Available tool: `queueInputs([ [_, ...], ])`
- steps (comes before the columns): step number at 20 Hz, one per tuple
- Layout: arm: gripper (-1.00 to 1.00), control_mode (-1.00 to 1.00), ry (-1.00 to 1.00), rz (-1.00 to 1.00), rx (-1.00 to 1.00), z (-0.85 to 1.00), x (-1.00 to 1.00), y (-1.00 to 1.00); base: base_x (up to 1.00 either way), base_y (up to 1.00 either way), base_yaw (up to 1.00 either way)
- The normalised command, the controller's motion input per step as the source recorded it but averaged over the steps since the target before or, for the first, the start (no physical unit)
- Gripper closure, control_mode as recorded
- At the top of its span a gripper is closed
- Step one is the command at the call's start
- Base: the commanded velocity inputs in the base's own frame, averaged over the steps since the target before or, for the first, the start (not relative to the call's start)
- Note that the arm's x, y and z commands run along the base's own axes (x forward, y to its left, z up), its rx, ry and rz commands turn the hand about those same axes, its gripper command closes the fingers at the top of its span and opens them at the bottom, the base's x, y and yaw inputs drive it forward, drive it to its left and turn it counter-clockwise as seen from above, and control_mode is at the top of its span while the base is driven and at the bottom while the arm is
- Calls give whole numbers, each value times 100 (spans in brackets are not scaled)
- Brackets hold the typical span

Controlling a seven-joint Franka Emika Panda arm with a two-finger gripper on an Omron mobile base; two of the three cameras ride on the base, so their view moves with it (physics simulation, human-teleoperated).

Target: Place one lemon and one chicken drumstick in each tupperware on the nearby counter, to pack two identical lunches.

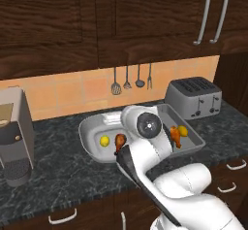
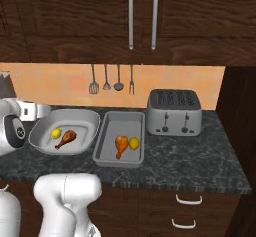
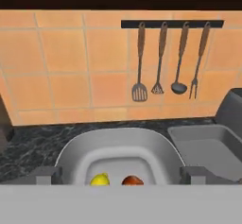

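Presently: dark speckled stone surface (image 2: 200, 168) carries rounded grey tupperware (image 2: 82, 117) and rectangular grey tupperware (image 2: 131, 157), each holding yellow lemon and browned drumstick. Claw (image 3: 121, 175) spread, empty, above rounded tub. Packing judged complete; next: retreat clear.

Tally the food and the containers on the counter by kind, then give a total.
Lemons: 2, and
Chicken drumsticks: 2, and
Tupperware containers: 2, rounded and rectangular
Total: 6
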Motion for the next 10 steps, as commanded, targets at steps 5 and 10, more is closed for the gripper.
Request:
queueInputs([
  [5,-100,-100,-51,3,9,100,-100,-100,0,0,0],
  [10,-100,-100,-9,9,19,62,-78,-70,0,0,0],
])
